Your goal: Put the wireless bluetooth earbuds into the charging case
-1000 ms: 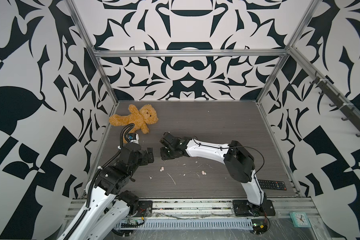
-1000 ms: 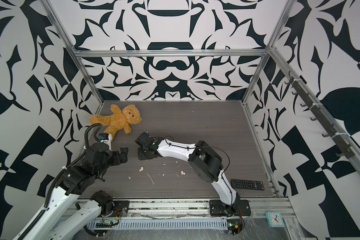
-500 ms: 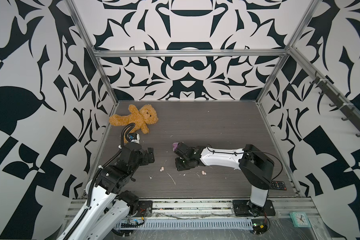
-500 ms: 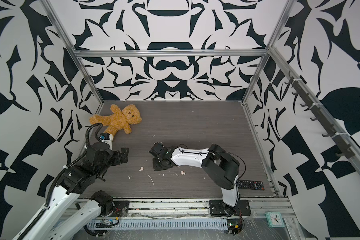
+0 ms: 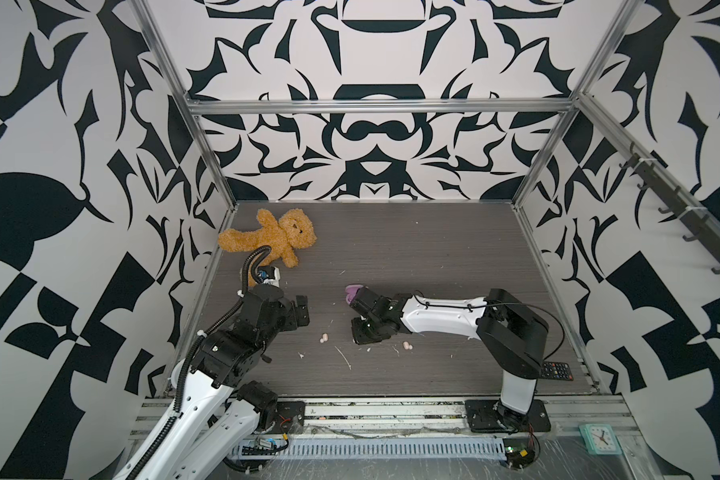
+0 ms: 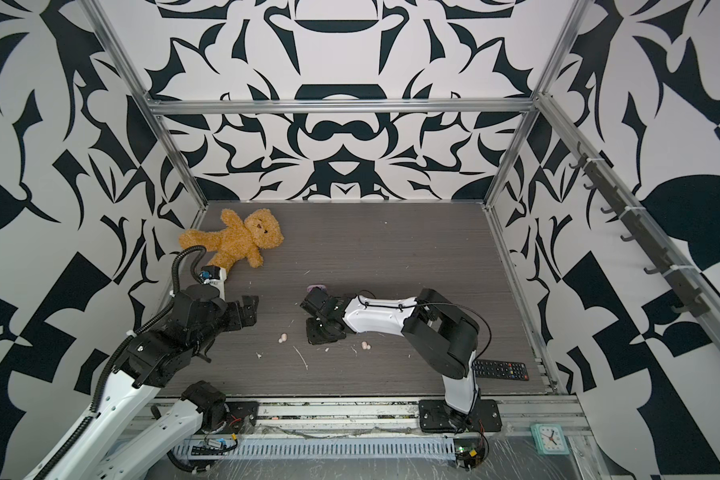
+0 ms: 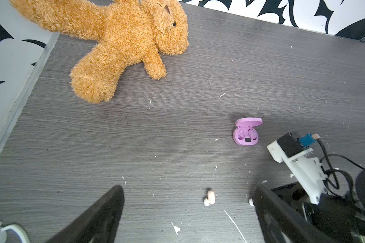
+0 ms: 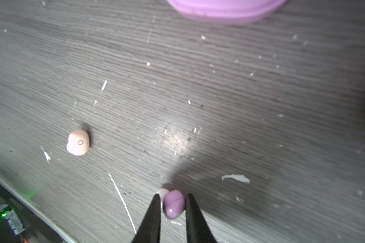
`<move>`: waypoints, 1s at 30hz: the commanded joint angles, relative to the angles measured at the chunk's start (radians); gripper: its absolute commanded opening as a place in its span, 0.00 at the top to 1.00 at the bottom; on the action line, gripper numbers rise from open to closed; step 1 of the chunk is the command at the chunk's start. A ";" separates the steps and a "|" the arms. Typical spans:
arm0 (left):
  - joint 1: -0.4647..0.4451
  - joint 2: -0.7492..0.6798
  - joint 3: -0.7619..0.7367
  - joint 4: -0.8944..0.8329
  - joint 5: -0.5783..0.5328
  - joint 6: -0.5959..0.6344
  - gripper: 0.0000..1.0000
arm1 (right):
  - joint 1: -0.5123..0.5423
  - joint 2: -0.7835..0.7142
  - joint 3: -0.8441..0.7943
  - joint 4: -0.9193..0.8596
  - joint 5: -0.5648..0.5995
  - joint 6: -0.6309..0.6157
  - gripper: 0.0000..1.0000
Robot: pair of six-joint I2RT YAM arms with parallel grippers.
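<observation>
The lilac charging case (image 7: pixel 246 134) lies open with its lid up; in both top views only a part of it (image 5: pixel 353 291) (image 6: pixel 317 286) shows behind my right wrist. My right gripper (image 8: pixel 171 196) (image 5: pixel 356 337) is low over the table, shut on a lilac earbud (image 8: pixel 174 204). Two pale peach earbuds (image 5: pixel 324 338) (image 5: pixel 407 345) lie loose on the table either side of it; both show in the right wrist view, one cut off by the right edge. My left gripper (image 7: pixel 188 187) (image 5: pixel 302 309) hangs open and empty, with a peach earbud (image 7: pixel 209 197) lying ahead of it.
A brown teddy bear (image 5: pixel 273 241) lies at the back left near the wall. A black remote (image 5: pixel 555 370) sits at the front right behind my right arm. White scraps (image 5: pixel 344 357) litter the front of the table. A small clock (image 5: pixel 597 436) stands outside the front rail.
My right gripper has swung from beside the left arm to the right and toward the front, uncovering the lilac case. The left arm has stayed still.
</observation>
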 commanded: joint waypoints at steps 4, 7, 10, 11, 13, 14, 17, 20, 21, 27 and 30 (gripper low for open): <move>-0.002 0.002 -0.015 0.003 0.013 0.001 0.01 | -0.004 0.002 0.019 -0.011 -0.004 -0.002 0.72; -0.002 0.001 -0.016 0.002 0.013 0.001 0.01 | -0.004 0.001 0.021 -0.013 -0.005 -0.002 0.71; -0.002 0.001 -0.017 0.003 0.013 0.001 0.01 | -0.004 -0.003 0.020 -0.022 0.005 -0.001 0.69; -0.001 0.003 -0.017 0.002 0.013 0.001 0.01 | -0.004 -0.007 0.019 -0.024 0.009 -0.001 0.69; -0.002 0.003 -0.017 0.003 0.014 0.001 0.01 | -0.004 -0.018 0.016 -0.032 0.022 -0.001 0.67; -0.002 0.002 -0.017 0.003 0.014 0.000 0.01 | -0.004 -0.021 0.016 -0.037 0.032 -0.001 0.67; -0.002 0.002 -0.016 0.003 0.014 0.001 0.01 | -0.004 -0.035 0.015 -0.047 0.039 -0.001 0.67; -0.001 0.002 -0.017 0.003 0.015 0.002 0.01 | -0.004 -0.040 0.013 -0.055 0.049 0.005 0.66; -0.001 0.004 -0.017 0.003 0.016 0.003 0.01 | -0.004 -0.040 0.012 -0.057 0.049 0.006 0.65; -0.001 0.005 -0.017 0.003 0.017 0.002 0.01 | -0.004 -0.043 0.000 -0.039 0.058 0.030 0.64; -0.002 0.007 -0.014 0.003 0.019 0.002 0.01 | -0.004 -0.040 0.003 -0.038 0.059 0.034 0.64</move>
